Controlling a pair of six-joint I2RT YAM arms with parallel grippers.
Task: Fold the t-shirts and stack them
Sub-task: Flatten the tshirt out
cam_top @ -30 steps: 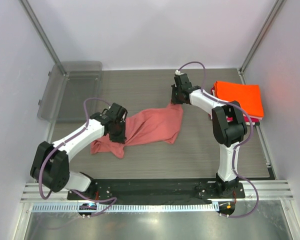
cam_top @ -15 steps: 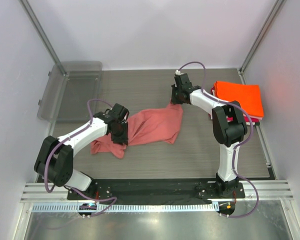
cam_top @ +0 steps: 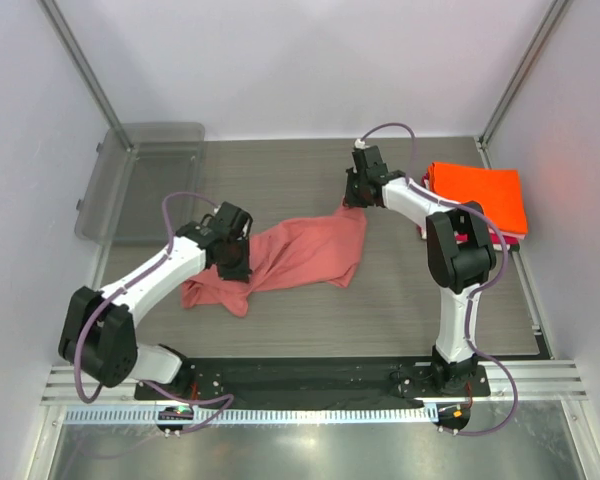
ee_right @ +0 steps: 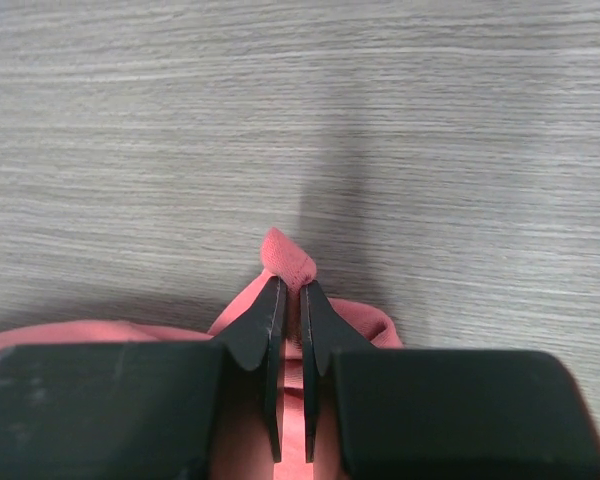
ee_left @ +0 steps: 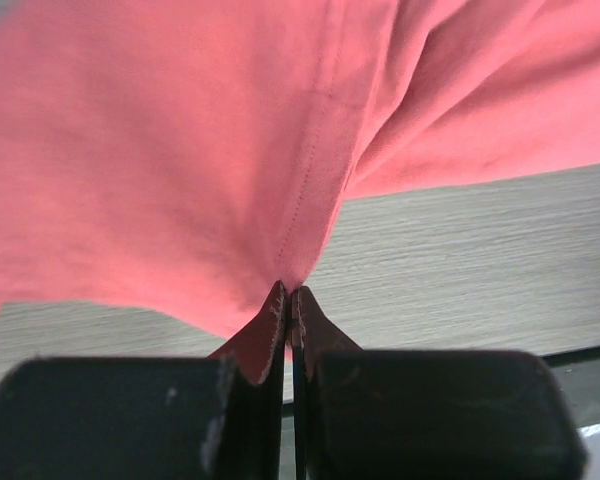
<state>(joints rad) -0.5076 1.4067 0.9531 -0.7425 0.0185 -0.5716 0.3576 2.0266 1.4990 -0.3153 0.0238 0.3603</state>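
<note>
Salmon-pink t-shirt (cam_top: pixel 298 255) lay crumpled mid-surface (cam_top: pixel 400 310), stretched between both arms. Left claw (ee_left: pixel 289 300) was clenched on a fold near its left end; right claw (ee_right: pixel 289 292) pinched its far right corner. Bright orange t-shirt (cam_top: pixel 480 195) sat folded at the far right. Grey tray (cam_top: pixel 145 180) at far left.

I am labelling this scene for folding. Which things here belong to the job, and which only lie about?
Job: salmon-pink cotton t-shirt, pinched by left gripper and right gripper; folded bright orange t-shirt.
Lying about: clear grey plastic tray; wood-grain table.
</note>
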